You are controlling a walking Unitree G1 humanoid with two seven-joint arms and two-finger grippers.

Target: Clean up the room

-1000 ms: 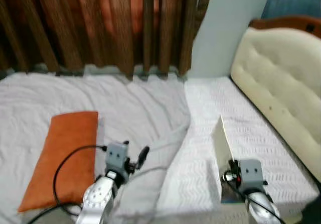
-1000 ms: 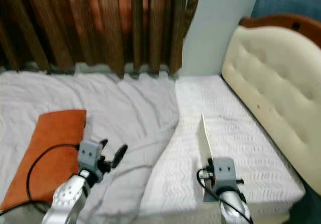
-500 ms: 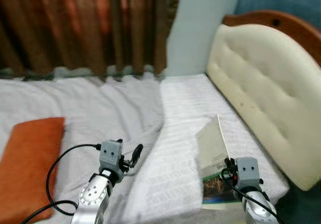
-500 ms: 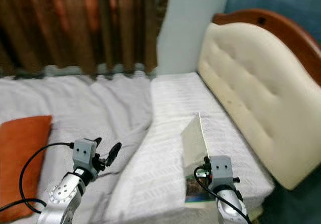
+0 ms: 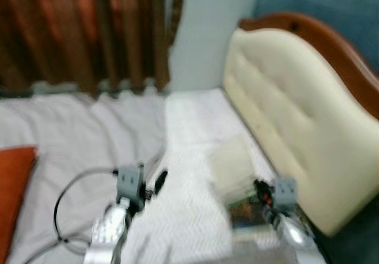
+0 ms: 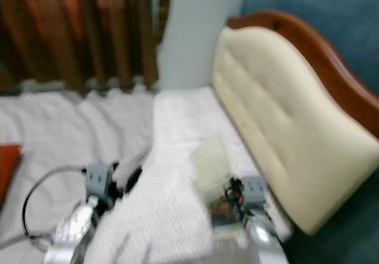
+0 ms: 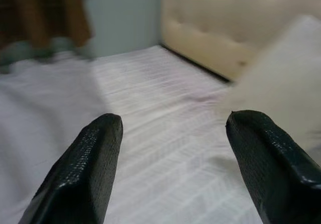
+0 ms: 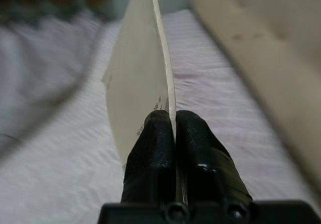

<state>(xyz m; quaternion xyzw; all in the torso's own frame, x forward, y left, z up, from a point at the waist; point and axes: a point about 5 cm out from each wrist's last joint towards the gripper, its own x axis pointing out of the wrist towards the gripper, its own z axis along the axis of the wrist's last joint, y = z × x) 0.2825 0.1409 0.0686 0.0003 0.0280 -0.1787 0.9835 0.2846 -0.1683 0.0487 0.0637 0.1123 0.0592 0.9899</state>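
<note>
Right tool (image 8: pixel 174 128) clamped on the edge of a thin book (image 8: pixel 138 78), held on edge above the white bed (image 5: pixel 189 128) at about 5 o'clock in the blurred head views, just beside the cream headboard (image 5: pixel 284 110). Left tool (image 7: pixel 173 153) fingers apart, gripping nothing, over the bed at 7 o'clock. Orange pillow (image 5: pixel 13 187) at 9 o'clock; brown curtain (image 5: pixel 83 33) at 11 o'clock.

The bed (image 5: pixel 183 134) lies open toward its far edge; the padded headboard (image 5: pixel 284 104) walls its right edge.
</note>
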